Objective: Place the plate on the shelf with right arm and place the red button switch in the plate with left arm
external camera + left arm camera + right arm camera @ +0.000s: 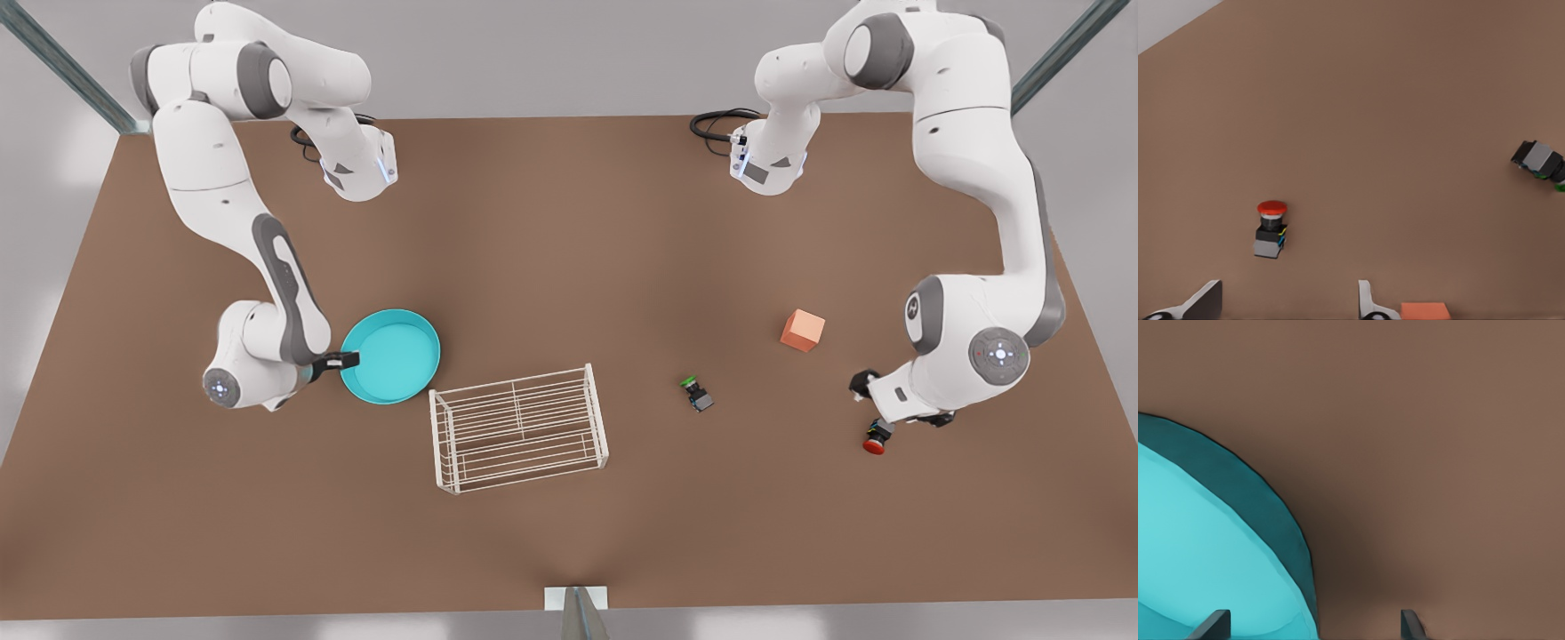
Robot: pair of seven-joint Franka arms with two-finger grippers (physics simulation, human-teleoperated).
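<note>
The turquoise plate (pixel 396 351) (pixel 1198 547) lies flat on the brown table, left of the white wire shelf (pixel 518 427) in the front view. My right gripper (pixel 342 360) (pixel 1313 625) is at the plate's rim on the front view's left, open, with one finger over the dish and the other outside the rim. The red button switch (pixel 876 440) (pixel 1271 227) sits on the table at the front view's right. My left gripper (pixel 889 413) (pixel 1288 303) hovers just above it, open and holding nothing.
A green-capped switch (pixel 696 393) (pixel 1540 160) lies between the shelf and the left arm. An orange cube (pixel 803 330) (pixel 1425 311) stands behind it. The table (pixel 569 231) is bare brown across the middle and back.
</note>
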